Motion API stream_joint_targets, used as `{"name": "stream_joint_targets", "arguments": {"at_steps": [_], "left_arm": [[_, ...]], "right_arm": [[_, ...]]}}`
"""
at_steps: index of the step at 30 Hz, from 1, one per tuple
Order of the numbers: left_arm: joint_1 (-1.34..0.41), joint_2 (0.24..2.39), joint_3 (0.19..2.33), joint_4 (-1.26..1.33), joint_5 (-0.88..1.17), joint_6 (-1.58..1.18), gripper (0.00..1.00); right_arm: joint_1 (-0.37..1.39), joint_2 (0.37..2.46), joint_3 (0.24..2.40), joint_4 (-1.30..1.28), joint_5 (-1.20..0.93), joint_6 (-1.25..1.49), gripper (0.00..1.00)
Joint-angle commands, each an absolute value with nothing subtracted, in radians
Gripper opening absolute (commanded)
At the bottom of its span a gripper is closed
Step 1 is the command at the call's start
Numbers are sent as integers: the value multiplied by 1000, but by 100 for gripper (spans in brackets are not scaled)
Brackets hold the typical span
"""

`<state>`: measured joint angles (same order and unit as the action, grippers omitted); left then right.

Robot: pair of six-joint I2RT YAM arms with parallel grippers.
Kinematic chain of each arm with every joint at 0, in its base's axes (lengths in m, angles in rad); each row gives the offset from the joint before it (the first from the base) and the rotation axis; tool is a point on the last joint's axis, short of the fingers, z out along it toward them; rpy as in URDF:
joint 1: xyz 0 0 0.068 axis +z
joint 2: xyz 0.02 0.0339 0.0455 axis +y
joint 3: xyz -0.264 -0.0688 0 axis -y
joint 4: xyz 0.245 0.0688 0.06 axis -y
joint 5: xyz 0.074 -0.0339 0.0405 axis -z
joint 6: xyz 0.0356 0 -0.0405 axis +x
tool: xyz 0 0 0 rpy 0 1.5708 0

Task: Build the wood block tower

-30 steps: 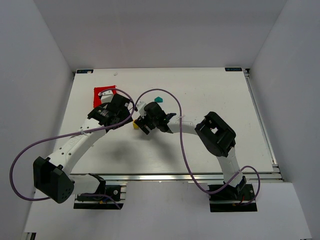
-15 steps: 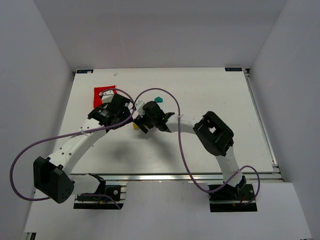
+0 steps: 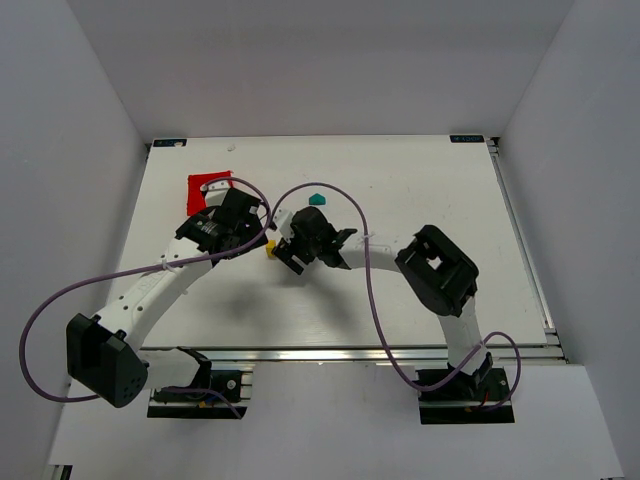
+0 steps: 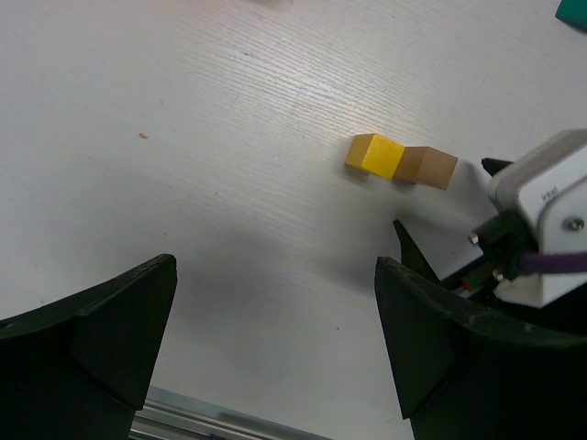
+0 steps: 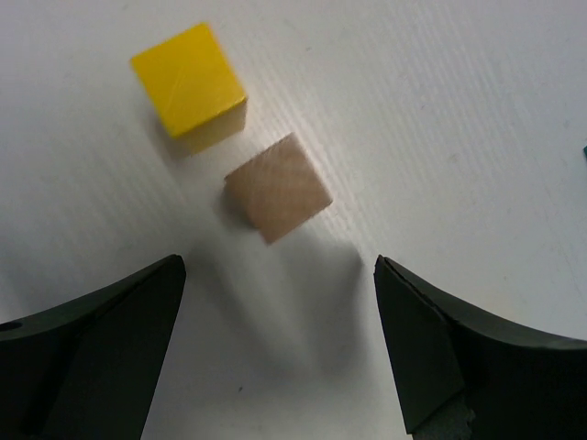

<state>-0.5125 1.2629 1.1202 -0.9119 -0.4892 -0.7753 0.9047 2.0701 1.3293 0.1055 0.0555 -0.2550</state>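
A yellow cube (image 5: 190, 85) and a plain wood cube (image 5: 278, 186) lie side by side on the white table, corners almost touching, neither on top of the other. My right gripper (image 5: 278, 266) is open and empty, with the wood cube just ahead of its fingers. My left gripper (image 4: 273, 266) is open and empty, farther back from the yellow cube (image 4: 374, 154) and wood cube (image 4: 429, 167). In the top view the yellow cube (image 3: 270, 246) shows between the left gripper (image 3: 252, 232) and the right gripper (image 3: 292, 254). A teal block (image 3: 318, 198) lies apart behind them.
A red cloth (image 3: 207, 184) sits at the back left, partly hidden by the left arm. Purple cables loop over both arms. The right gripper's body (image 4: 541, 229) fills the right side of the left wrist view.
The right arm has shifted slightly to the right and its gripper has eased back from the cubes. The left arm has hardly moved.
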Motion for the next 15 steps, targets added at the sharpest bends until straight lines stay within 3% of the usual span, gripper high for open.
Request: {"name": "stream_joint_targets", "arguments": {"at_steps": [1,6,15], "left_arm": [[-515,1223,1117,-896,-477,-761,98],[-514,1226,1117,-894,-471,-755,98],[-514,1224,1118,-896,-472,-750,98]], "right_arm": [[905,1958,1260,115,-29,-330,89],[893,1890,1178,103,-146,-495,89],[821,1939,1233,66,-343,-563,89]]}}
